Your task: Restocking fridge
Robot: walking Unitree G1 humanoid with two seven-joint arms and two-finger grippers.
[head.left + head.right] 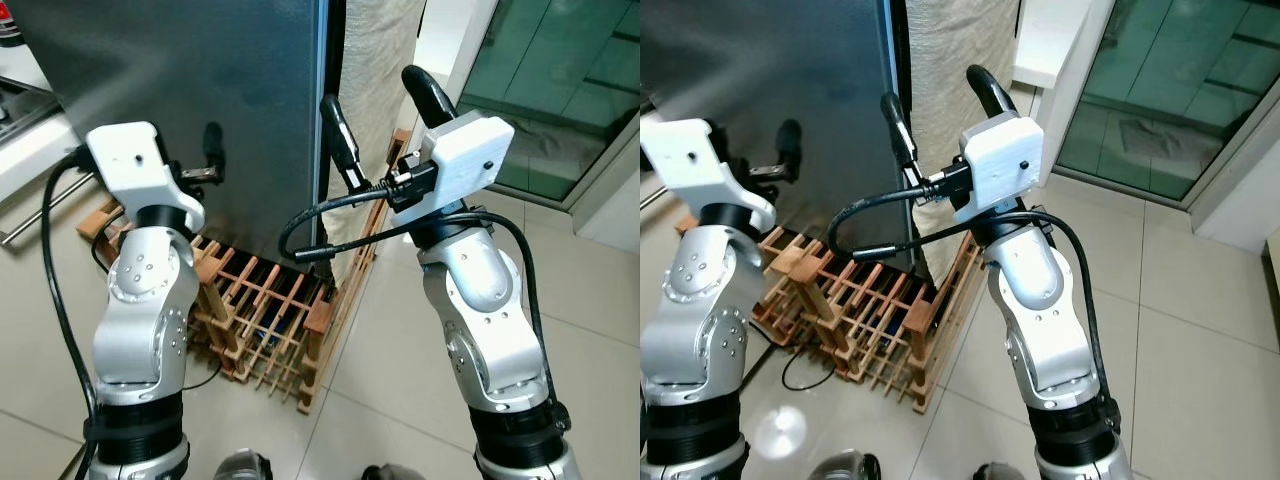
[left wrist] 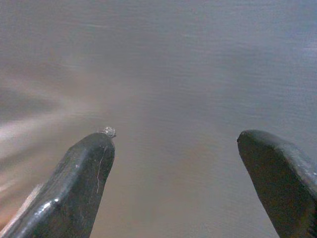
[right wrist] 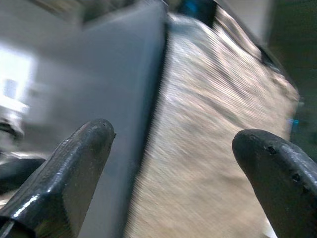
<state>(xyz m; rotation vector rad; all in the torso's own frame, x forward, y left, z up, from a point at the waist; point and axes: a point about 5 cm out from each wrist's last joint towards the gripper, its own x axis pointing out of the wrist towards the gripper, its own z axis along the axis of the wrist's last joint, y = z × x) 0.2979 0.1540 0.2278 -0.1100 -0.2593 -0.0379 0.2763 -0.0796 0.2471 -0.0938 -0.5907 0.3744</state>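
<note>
The fridge [image 1: 200, 90] stands directly ahead of the robot, its dark steel door shut and running upright; the door's free edge [image 1: 323, 120] is a vertical line on the robot's right side of the panel. The right gripper [image 1: 385, 125] is raised at that edge with its two black fingers spread wide, one finger [image 1: 340, 140] lying just beside the edge and the other [image 1: 428, 95] out past it, in front of the beige curtain [image 1: 375, 60]. In the right wrist view the door edge falls between the fingers, nearer the finger on the fridge side, with curtain cloth behind the gap. The right arm is plainly the nearer one to the edge, and in my judgement the coming move is to get a finger behind that vertical edge and draw the door open. The left gripper [image 1: 205, 160] is held up facing the flat door, fingers parted and holding nothing; its wrist view gives bare steel between the two fingers [image 2: 84, 183]. No handle can be made out on the panel. A wooden bottle rack [image 1: 265, 320] sits on the floor against the foot of the fridge, below both arms, and looks likely to crowd the door swing and the robot's footing. A glass door [image 1: 560, 80] stands well off to the right.
</note>
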